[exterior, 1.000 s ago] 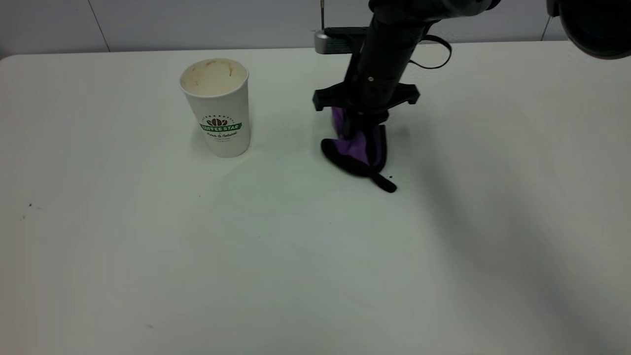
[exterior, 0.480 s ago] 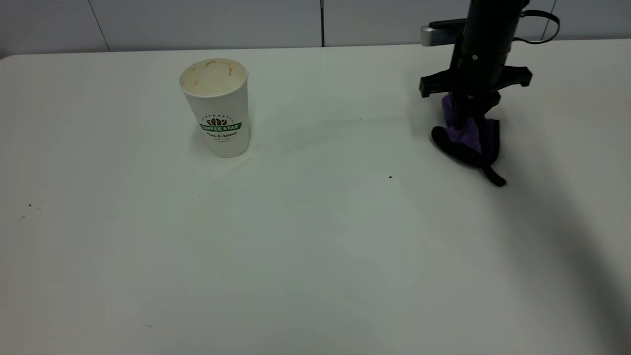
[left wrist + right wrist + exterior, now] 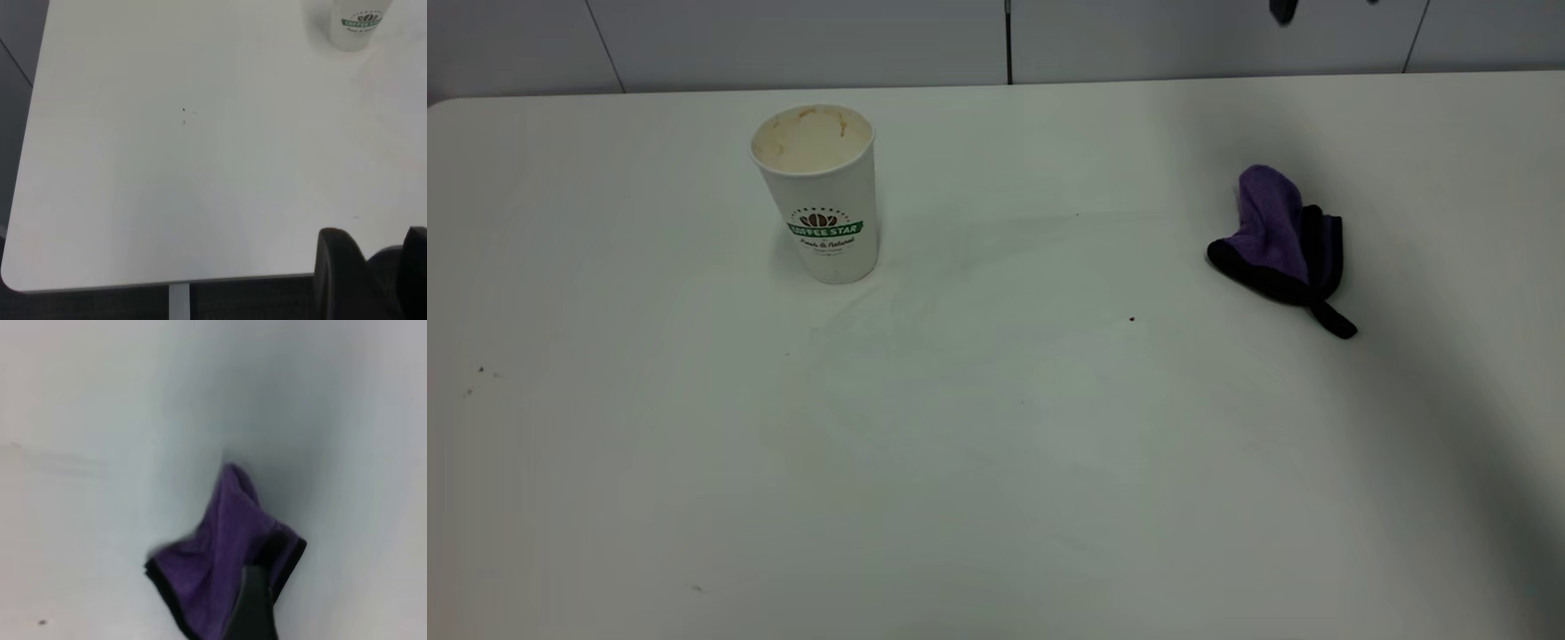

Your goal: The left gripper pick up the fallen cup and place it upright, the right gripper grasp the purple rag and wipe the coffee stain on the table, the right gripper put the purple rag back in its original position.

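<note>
The cup [image 3: 818, 191] stands upright on the worktop [image 3: 996, 462], well left of centre in the exterior view, mouth up and cream-stained inside. The purple rag [image 3: 1279, 242] lies crumpled on the worktop well to the right of the cup, its black loop tail trailing toward the near edge. No coffee stain is visible between them; only one tiny dark speck [image 3: 1132, 318] and faint smears mark that area. Judged from this layout, all three task steps appear complete, and the only move left is to clear the arms. The governing relation is vertical: the right gripper [image 3: 253, 607] is above the rag and apart from it, so a straight lift clears it without drag. It grips nothing; only one dark finger shows in the right wrist view, but its jaws are wide open. The exterior view shows only a dark scrap of that arm at the top edge. The left gripper [image 3: 373, 277] hangs by the worktop's near edge, far from the cup, jaws parted and empty. Only the left wrist view shows this gripper; only the exterior view shows cup and rag together
</note>
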